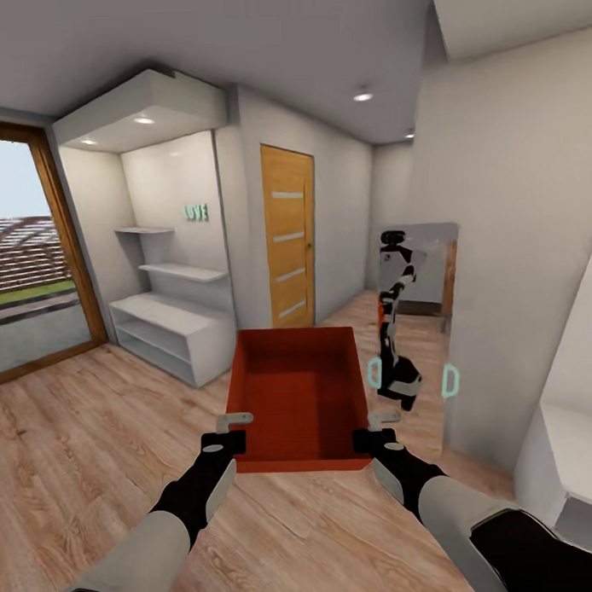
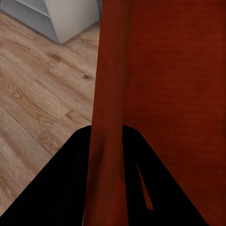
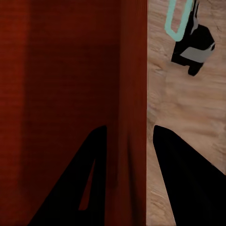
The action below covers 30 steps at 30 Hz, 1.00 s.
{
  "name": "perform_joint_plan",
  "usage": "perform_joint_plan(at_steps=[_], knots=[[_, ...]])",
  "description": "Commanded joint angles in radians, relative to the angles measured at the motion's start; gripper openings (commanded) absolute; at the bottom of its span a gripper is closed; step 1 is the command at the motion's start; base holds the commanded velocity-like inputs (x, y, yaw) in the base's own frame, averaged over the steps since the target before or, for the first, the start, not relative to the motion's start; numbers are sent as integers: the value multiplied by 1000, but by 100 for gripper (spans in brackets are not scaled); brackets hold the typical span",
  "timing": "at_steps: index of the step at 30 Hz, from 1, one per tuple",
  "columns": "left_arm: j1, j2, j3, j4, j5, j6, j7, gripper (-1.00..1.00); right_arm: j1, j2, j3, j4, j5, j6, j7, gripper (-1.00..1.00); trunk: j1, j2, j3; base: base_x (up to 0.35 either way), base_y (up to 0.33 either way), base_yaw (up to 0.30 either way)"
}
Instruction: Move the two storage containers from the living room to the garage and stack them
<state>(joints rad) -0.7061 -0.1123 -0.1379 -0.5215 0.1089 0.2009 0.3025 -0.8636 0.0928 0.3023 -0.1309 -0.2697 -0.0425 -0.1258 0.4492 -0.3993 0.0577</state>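
**Q:** Carrying advice for this stretch?

**A:** Keep the red-orange rectangular plastic bin point(image 1: 300, 398) level and centred in front of you, above the light wood plank floor point(image 1: 88, 440). You likely need slow turns, so neither wall slips.

**Q:** And the end effectors?

**A:** Your left end effector point(image 1: 235, 428) is clenched on the bin's near left wall, one finger point(image 2: 70, 179) on each face. Your right end effector point(image 1: 375, 426) is straddling the near right wall without gripping it.

Wooden door point(image 1: 289, 236), white shelves point(image 1: 171, 322), wall mirror point(image 1: 421, 326).
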Motion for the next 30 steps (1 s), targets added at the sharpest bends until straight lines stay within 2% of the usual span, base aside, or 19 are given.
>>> perform_joint_plan(at_steps=[1,21,30], knots=[[-1,38,80,-5,-14,-5,12,-100,0,-9,-14,4,-17,-4,-6,-100,1,-1,0,260,0,161],[-1,37,80,-5,-14,-5,12,-100,0,-10,-14,4,-17,-2,-6,-100,1,-1,0,251,0,224],[-1,37,80,-5,-14,-5,12,-100,0,-10,-14,4,-17,-2,-6,-100,1,-1,0,248,0,51]])
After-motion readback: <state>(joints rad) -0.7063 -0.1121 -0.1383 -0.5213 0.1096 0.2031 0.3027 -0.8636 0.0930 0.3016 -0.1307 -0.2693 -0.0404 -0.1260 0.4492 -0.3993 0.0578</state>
